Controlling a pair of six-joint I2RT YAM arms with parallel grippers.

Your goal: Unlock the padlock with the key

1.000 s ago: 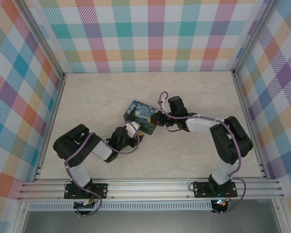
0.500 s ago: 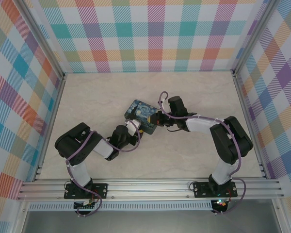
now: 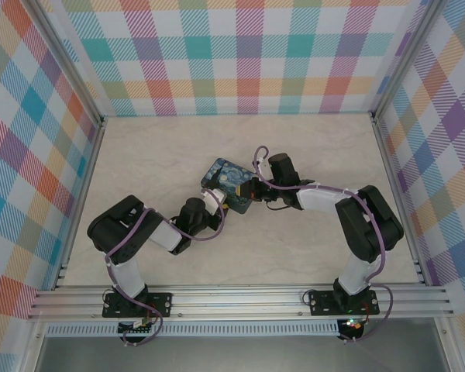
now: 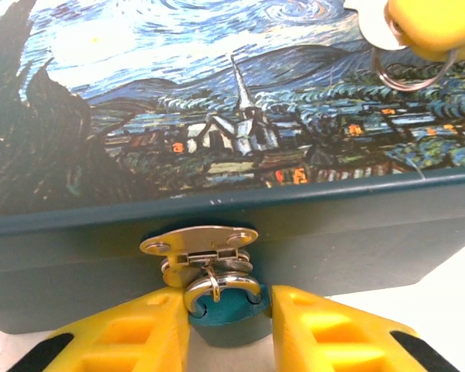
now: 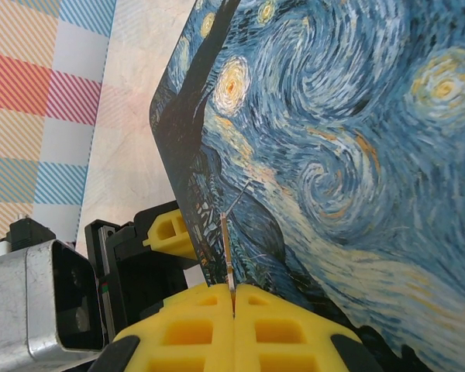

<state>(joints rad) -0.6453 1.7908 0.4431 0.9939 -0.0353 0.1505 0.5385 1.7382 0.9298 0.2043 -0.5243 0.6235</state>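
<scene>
The padlock (image 4: 229, 327) sits seemingly pinched in left gripper (image 4: 231, 308); right gripper (image 5: 234, 296) clamps the key (image 5: 228, 248).

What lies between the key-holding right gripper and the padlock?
The starry-night box's painted lid, in the left wrist view: right gripper over its far side, padlock on the front hasp.

Box (image 4: 217, 93): dark blue swirled starry-night print with yellow stars, side wall plain dark teal; padlock (image 4: 231, 322) body teal, shackle (image 4: 217, 285) silvery, hasp (image 4: 198, 242) pale gold. Left hand (image 4: 229, 310) and right hand (image 5: 234, 298) yellow with black patches; key (image 5: 228, 248) grey. Walls (image 3: 248, 54) pastel plaid, worktop (image 3: 155, 155) cream marbling.
</scene>
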